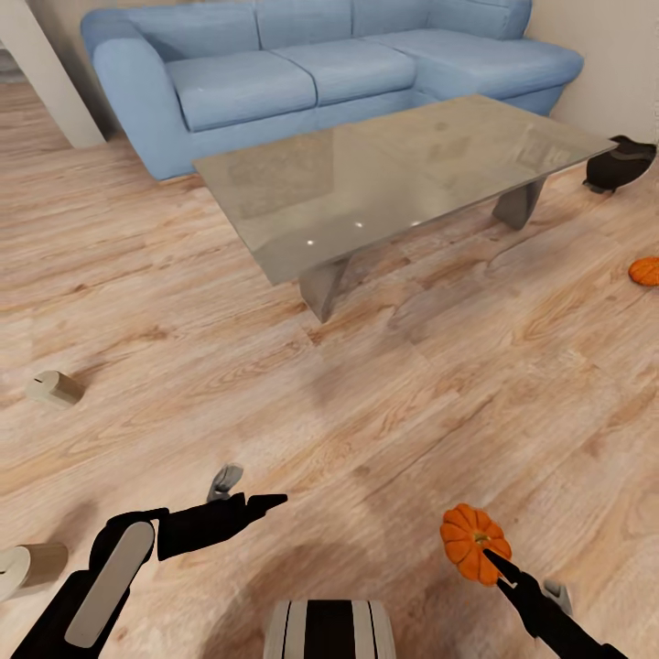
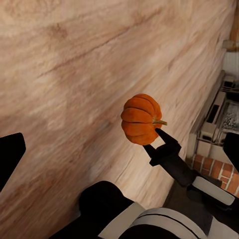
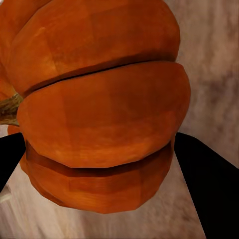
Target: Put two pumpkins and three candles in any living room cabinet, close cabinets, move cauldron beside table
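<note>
My right gripper is shut on an orange ribbed pumpkin and holds it above the wood floor at the near right. Up close, the pumpkin sits between the two black fingers. From the left wrist I see the same pumpkin on the right gripper. My left gripper is open and empty, its fingers spread wide. A second pumpkin lies on the floor at the far right. Two beige candles lie on the floor at the left. The black cauldron stands by the right end of the grey table. The cabinet is out of view.
A blue sofa runs behind the table. A pale wall corner stands at the upper left. Open wood floor stretches between me and the table. A white and brick structure shows beyond the right arm.
</note>
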